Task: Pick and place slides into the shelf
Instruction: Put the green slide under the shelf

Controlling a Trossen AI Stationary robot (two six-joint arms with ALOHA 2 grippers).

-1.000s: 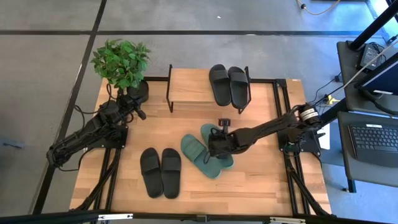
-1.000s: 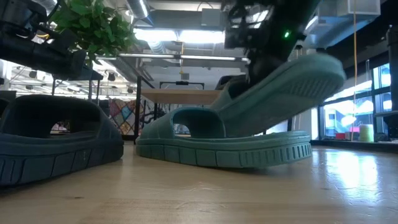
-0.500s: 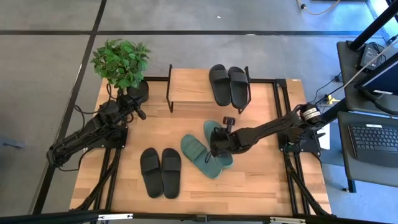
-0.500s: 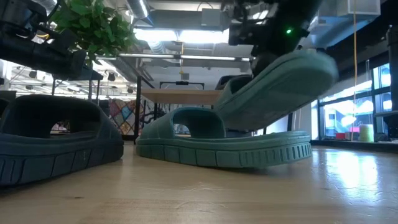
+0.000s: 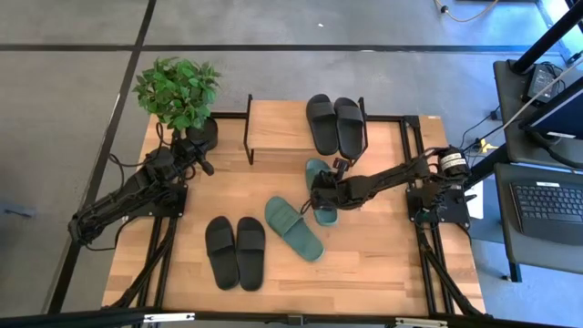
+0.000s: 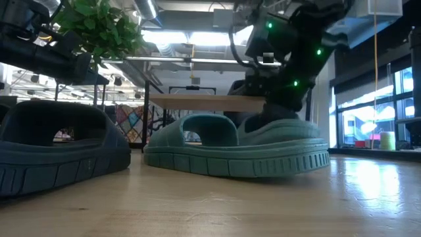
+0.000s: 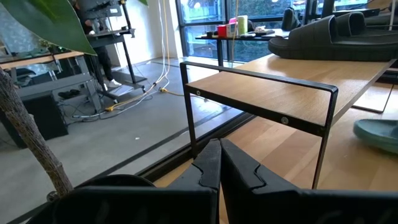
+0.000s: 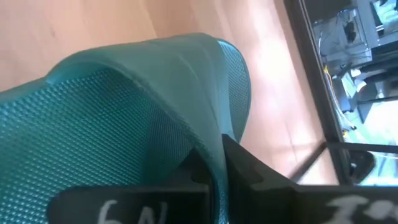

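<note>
My right gripper (image 5: pixel 322 198) is shut on one muted green slide (image 5: pixel 318 179), which points toward the shelf (image 5: pixel 278 128), just in front of it. The second green slide (image 5: pixel 293 228) lies flat on its sole on the table; in the low view this slide (image 6: pixel 237 150) hides the lower part of the held one. One black pair (image 5: pixel 235 252) lies on the table near the front. The other black pair (image 5: pixel 334 123) rests on the shelf's wooden top board. My left gripper (image 5: pixel 206 168) waits shut beside the plant pot, left of the shelf. My right gripper pinches the green slide's raised side edge (image 8: pixel 210 134) between its two fingers (image 8: pixel 249 175), coming at a downward slant from the table's right side. The slide is tilted in the hold. The other green slide hides whether its lower part touches the table.
A potted green plant (image 5: pixel 178 91) stands at the table's far left corner. The shelf's black frame (image 7: pixel 261 78) leaves a low opening under the top board. The left half of the top board (image 5: pixel 273 123) is bare. Desks with equipment (image 5: pixel 547 173) stand to the right of the table.
My right gripper has moved toward the far edge and the shelf, staying shut on the green slide. The slide, which leaned tipped on the other green slide, has come off it and turned toward the shelf. The other green slide has stayed where it was.
</note>
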